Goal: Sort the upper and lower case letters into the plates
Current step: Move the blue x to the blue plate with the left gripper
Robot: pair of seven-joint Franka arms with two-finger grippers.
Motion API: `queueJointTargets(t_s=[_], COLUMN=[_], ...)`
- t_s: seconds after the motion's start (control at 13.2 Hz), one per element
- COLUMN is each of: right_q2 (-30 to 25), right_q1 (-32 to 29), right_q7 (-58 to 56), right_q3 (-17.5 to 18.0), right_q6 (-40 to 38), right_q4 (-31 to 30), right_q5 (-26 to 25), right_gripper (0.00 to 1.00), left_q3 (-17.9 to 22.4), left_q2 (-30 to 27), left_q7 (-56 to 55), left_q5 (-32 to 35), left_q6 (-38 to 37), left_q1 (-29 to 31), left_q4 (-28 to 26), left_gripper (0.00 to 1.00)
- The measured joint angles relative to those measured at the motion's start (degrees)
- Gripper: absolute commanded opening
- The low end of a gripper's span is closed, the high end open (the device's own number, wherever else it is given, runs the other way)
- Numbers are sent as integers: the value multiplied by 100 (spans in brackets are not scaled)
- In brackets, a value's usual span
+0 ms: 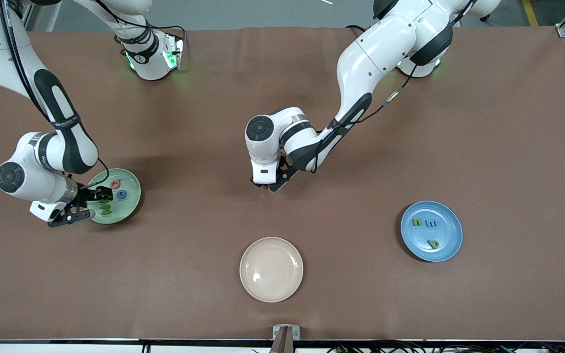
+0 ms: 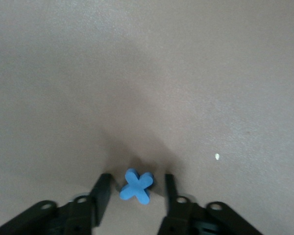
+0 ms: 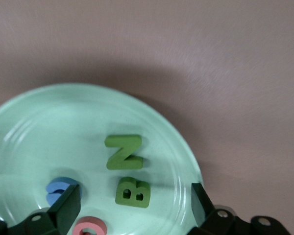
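My left gripper (image 1: 266, 188) is low over the middle of the table, open. In the left wrist view a blue x (image 2: 136, 187) lies on the table between its fingers (image 2: 104, 186), untouched; the front view hides it. My right gripper (image 1: 100, 198) is open over the mint green plate (image 1: 133, 184). In the right wrist view that plate (image 3: 63, 127) holds a green N (image 3: 124, 152), a green B (image 3: 133, 192) between the fingers, a blue G (image 3: 59, 186) and a pink Q (image 3: 89, 227). The blue plate (image 1: 447, 220) holds a green n (image 1: 417, 222), a blue m (image 1: 431, 223) and a green b (image 1: 433, 243).
A cream-beige plate (image 1: 271, 269) with nothing in it sits nearest the front camera, at mid-table. The blue plate lies toward the left arm's end, the mint one toward the right arm's end. Brown table surface lies between them.
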Motion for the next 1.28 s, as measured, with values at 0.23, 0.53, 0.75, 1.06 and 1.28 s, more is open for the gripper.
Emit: queueJointTargets(t_s=[0.23,0.53,0.75,1.06,1.28], right_q2=[-624,-1874,-2332,-2430,-2458], right_q1=[169,410,399,385,385], right_q7=[636,970,978,979,1122], right_q3=[55,69,47,21,20], right_q6=[-1000,-2159,-3237,-4765,-5127], right_q4=[145,215,728,2175,2659], right_q5=[0,29,156,169,283], right_gripper=[100,100,100,100,100], left_q3=[5,42,18,8,10], left_q2=[-1,-143,-691,-985,-1194], left_q7=[166,254,913,1802,2426], left_q5=[-83,-89,-90,-90,-86], left_q6=[-2,-586,-1245,-1873,-1934], left_q1=[8,134,875,1761,2638], left_q4=[18,139,199,61,-491], left_gripper=[0,0,0,0,0])
